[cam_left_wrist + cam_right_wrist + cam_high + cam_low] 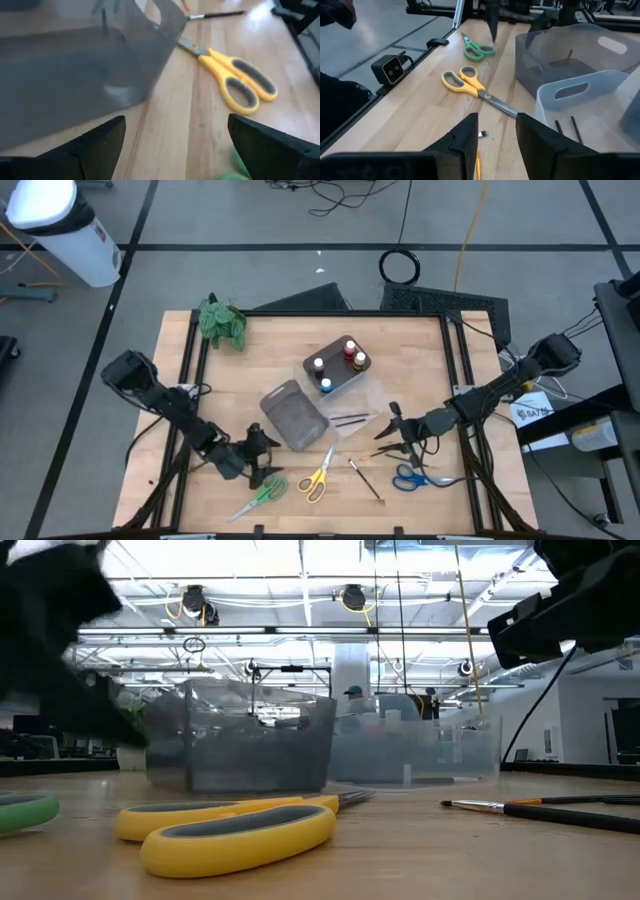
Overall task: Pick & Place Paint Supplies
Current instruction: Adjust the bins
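While both arms hover low in frame, left gripper spread, empty, above green-handled scissors; right gripper parted, empty. Judged step: reach; next: advance, grip grey tray.

**Materials and finishes on the table**

The table is pale wood with visible plank grain and a smooth, faintly sheeny finish. The grey tray is smoky translucent plastic; the clear tray is transparent plastic with glossy walls. The yellow scissors have smooth plastic handles with matt grey inserts and bright metal blades. The left gripper has matt black fingers, as does the right gripper. A brush shows a dark glossy handle.
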You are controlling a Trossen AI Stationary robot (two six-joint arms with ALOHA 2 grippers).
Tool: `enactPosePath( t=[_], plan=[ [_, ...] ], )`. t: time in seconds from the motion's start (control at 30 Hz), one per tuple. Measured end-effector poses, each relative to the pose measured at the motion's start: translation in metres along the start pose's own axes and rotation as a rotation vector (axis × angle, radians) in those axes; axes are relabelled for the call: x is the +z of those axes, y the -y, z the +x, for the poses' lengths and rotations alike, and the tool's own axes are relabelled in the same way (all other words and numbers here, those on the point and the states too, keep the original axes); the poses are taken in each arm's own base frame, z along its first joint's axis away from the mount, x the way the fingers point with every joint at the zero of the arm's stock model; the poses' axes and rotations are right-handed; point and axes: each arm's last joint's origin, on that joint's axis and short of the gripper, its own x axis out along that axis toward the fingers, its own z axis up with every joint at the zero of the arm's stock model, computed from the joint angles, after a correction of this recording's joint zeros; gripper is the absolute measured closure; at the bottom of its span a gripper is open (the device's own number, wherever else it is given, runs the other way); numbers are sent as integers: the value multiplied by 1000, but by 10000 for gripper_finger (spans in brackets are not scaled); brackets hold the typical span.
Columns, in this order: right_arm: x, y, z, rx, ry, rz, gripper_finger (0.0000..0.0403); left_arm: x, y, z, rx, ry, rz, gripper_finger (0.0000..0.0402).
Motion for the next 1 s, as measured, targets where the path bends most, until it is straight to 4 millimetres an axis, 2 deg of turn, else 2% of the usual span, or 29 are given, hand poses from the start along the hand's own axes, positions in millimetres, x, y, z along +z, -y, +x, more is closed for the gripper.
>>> enactPosePath(
  t=[0.33,0.57,1.0],
  plan=[
    [-9,1,0,-18,-92,85,284,12,-11,10,33,25,-35,37],
    [-30,7,-5,-156,-292,193,284,20,-21,16,75,42,-41,37],
    [-45,23,2,-356,-363,189,284,25,-28,20,83,38,-76,37]
  ],
)
